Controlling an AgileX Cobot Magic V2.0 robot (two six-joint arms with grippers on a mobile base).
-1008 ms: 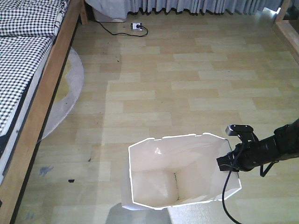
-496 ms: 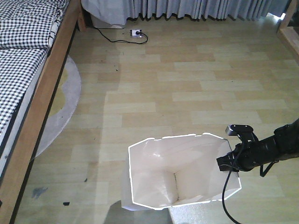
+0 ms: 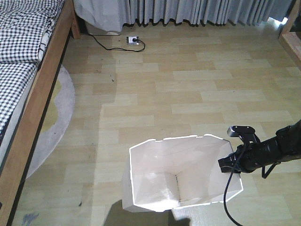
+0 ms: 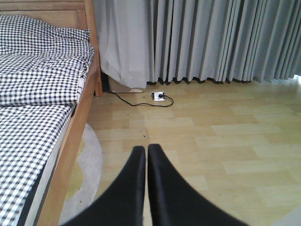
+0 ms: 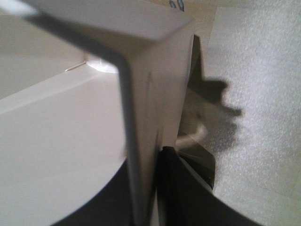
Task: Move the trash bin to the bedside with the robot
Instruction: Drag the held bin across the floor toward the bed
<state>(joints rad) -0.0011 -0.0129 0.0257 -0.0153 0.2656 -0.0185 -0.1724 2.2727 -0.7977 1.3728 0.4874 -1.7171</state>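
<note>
The trash bin [image 3: 155,176] is cream plastic with a cut-corner rim and is held above the wood floor at the bottom centre of the front view. My right gripper [image 3: 225,165] is shut on its right rim, a black cable hanging below. In the right wrist view the bin wall [image 5: 141,108] is pinched in my right gripper [image 5: 149,162]. The bedside [image 3: 35,113], a wooden frame with a checked cover [image 3: 19,52], runs along the left. My left gripper [image 4: 143,149] is shut on nothing and points at the floor beside the bed [image 4: 37,99].
A round grey-and-yellow rug [image 3: 59,110] pokes out from under the bed. A power strip with a black cable [image 3: 132,40] lies by the grey curtains [image 3: 197,12]. Wooden furniture [image 3: 289,33] stands at the far right. Bare wood floor lies between the bin and the bed.
The floor, power strip and rug have slid down the front view, so the base has rolled forward. The bin and right gripper keep their place in the view.
</note>
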